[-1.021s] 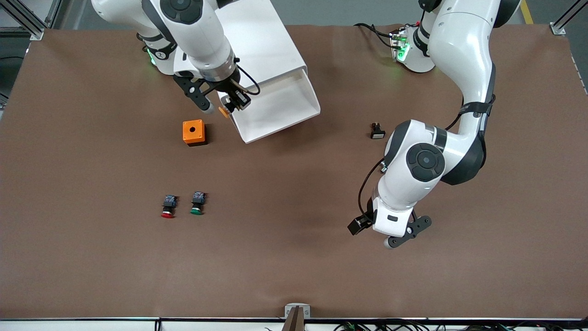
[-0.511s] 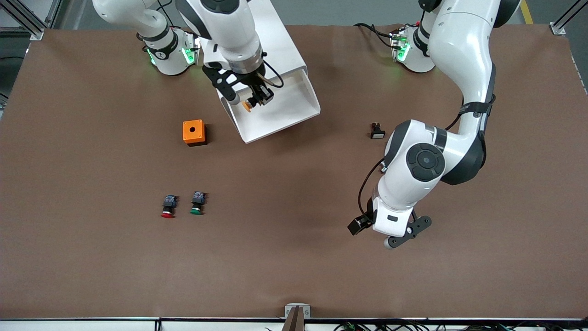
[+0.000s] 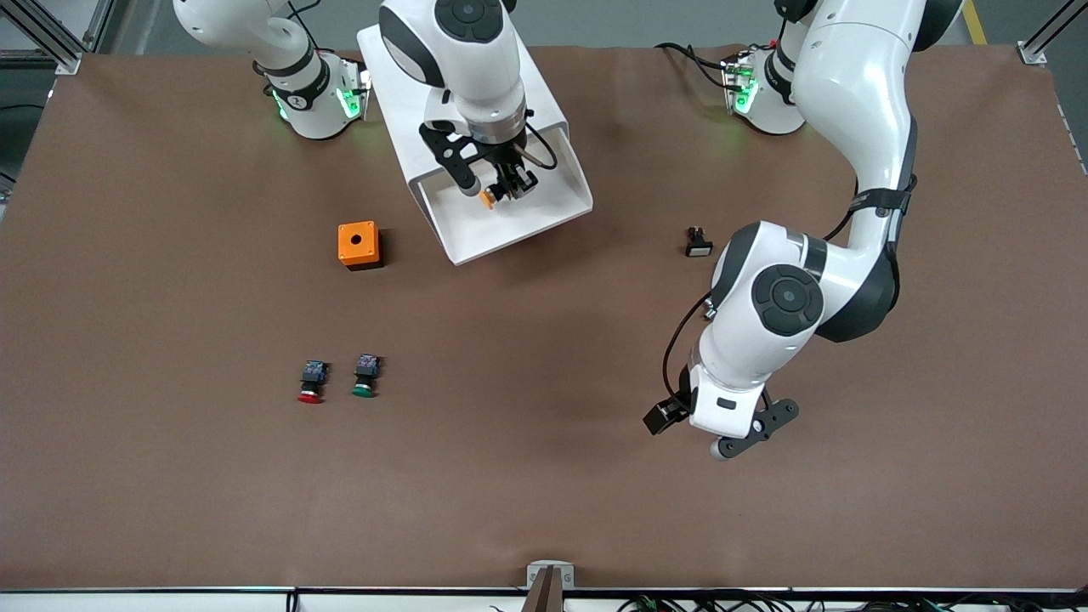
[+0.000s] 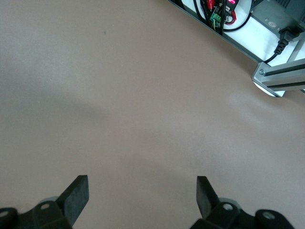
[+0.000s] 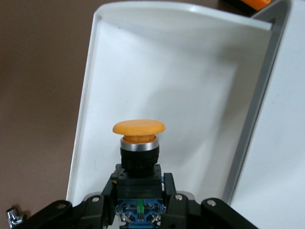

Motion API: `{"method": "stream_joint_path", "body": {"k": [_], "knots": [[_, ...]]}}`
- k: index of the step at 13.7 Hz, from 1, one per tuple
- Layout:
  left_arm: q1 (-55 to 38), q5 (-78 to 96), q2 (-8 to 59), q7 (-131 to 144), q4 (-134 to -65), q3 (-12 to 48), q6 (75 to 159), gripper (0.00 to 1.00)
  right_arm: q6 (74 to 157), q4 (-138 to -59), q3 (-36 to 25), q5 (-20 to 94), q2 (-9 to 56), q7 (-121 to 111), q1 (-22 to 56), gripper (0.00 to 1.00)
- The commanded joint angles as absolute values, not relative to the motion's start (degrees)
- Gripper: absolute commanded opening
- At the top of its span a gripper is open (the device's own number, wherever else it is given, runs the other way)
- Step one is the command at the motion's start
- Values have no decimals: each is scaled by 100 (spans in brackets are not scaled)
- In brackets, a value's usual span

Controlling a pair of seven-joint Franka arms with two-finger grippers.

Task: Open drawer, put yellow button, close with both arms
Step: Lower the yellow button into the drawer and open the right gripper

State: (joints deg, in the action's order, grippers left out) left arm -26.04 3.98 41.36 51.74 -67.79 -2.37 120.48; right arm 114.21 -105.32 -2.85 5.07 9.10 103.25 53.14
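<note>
Two arms: both white Franka arms are at the brown table (image 3: 170, 476), one busy over the cabinet, the other waiting.
Right gripper (image 3: 503, 189): it hangs over the pulled-out drawer, its fingers clamped on the body of the yellow button.
Yellow button (image 3: 487, 199): held up in the air above the drawer's white floor; in the right wrist view (image 5: 138, 129) its orange-yellow cap points away from the gripper, with a silver ring and black collar below it and the blue-and-black body pinched between the fingers.
Drawer (image 3: 544, 208): topmost one of the white cabinet, drawn out toward the front camera and open, its inside white and bare where it shows in the right wrist view (image 5: 190, 95).
Cabinet (image 3: 493, 76): white box near the right arm's base, partly covered by that arm.
Left gripper (image 3: 748, 435): it hovers high over bare table toward the left arm's end, fingers spread wide with nothing between them; the left wrist view shows its fingertips (image 4: 78, 193) well apart above the plain brown surface. This arm waits.
Orange box (image 3: 358, 244): on the table beside the drawer, toward the right arm's end, a round hole in its top.
Red-capped button (image 3: 311, 382): lying on the table nearer to the front camera than the orange box.
Green-capped button (image 3: 365, 376): just beside the red-capped one.
Small black-and-white part (image 3: 699, 242): on the table near the left arm's elbow.
</note>
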Motion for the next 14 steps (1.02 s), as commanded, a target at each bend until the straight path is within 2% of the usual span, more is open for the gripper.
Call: {"method": "stream_joint_path", "body": {"k": [1,13,14], "knots": [[-2619,316,3946,5194,-6996,-229,12067,99,11470,-10406,-352,343,1072,10617,5475,0],[-2610,316,3946,5194,-6996,-229,12067,99,11558,-10222,-352,316,1362,10854,5511,0],[-2619,316,3946,5194,-6987,-229,12067,99,11558,-10204,-352,316,1371,10863,5511,2]]}}
